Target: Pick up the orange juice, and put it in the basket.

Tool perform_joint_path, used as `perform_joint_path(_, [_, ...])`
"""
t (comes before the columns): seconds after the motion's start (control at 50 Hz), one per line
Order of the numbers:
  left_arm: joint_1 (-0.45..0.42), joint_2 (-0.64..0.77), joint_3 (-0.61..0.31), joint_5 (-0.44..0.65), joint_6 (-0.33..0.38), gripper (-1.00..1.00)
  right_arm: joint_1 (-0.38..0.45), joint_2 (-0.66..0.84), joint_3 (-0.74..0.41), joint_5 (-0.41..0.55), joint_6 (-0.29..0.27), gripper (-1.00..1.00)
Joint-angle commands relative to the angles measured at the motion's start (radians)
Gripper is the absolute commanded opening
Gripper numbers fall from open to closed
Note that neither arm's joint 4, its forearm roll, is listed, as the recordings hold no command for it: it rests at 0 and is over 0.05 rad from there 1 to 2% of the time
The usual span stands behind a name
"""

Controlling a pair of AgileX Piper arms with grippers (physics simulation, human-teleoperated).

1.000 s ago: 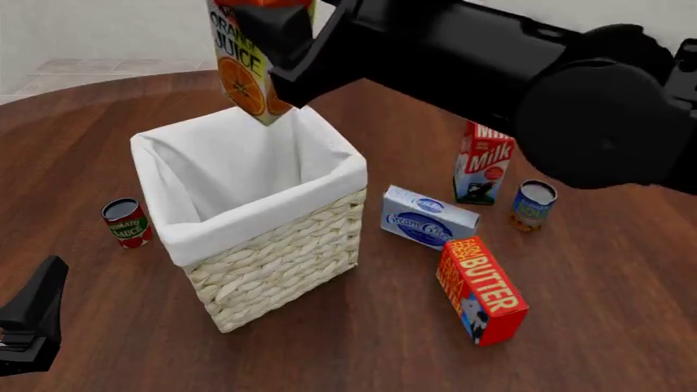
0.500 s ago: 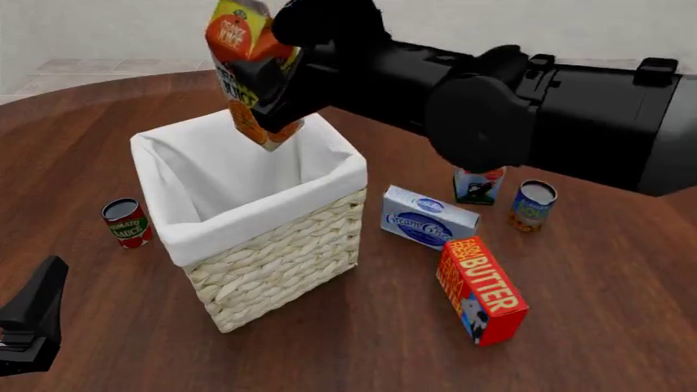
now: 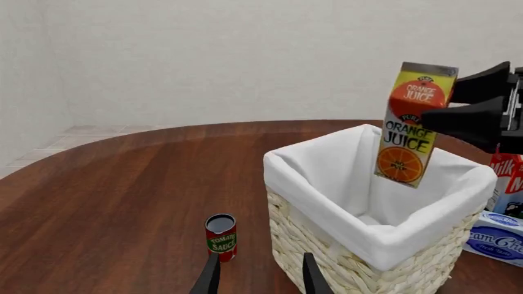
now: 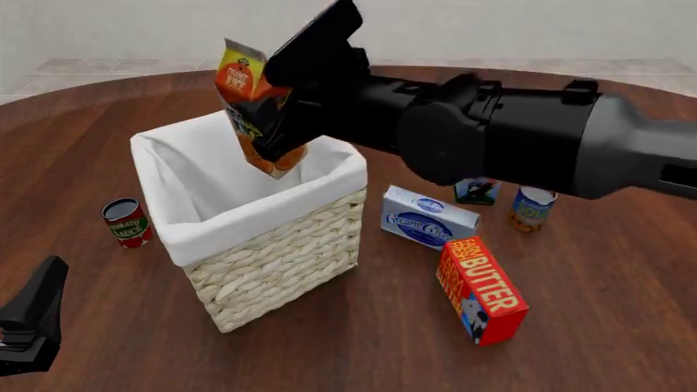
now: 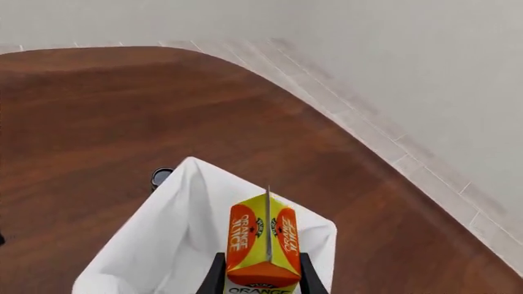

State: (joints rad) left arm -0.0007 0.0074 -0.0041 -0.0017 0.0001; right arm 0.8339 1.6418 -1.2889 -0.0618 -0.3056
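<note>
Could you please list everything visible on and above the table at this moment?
orange juice: one, yellow-orange carton, held tilted above the basket's opening
basket: one, pale wicker with white lining, table centre
tomato sauce can: one, red, left of the basket
cream cheese box: one, blue-white, right of the basket
butter box: one, red-orange, near right
milk carton: one, mostly hidden behind the right arm
small can: one, blue-yellow, far right
left gripper: one, black, open, low near the left
right gripper: one, black, shut on the carton
</note>
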Motion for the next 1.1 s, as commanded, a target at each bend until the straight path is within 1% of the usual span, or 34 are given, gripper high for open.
perform_joint_path(0.02, [0.000, 0.000, 0.000, 0.000, 0.000, 1.00, 0.008, 0.027, -0.010, 0.004, 0.017, -1.00])
perform_joint_path(0.16, [0.000, 0.001, 0.000, -0.001, 0.000, 1.00, 0.017, 0.047, -0.007, 0.007, 0.022, -1.00])
perform_joint_path(0.38, [0.000, 0.001, 0.000, -0.001, 0.000, 1.00, 0.025, 0.051, 0.030, -0.007, 0.027, -1.00])
perform_joint_path(0.62, [0.000, 0.002, 0.000, -0.002, 0.000, 1.00, 0.027, 0.084, 0.033, -0.004, 0.034, -1.00])
perform_joint_path(1.1, [0.000, 0.003, 0.000, -0.003, 0.000, 1.00, 0.028, 0.115, 0.042, -0.011, 0.018, -1.00])
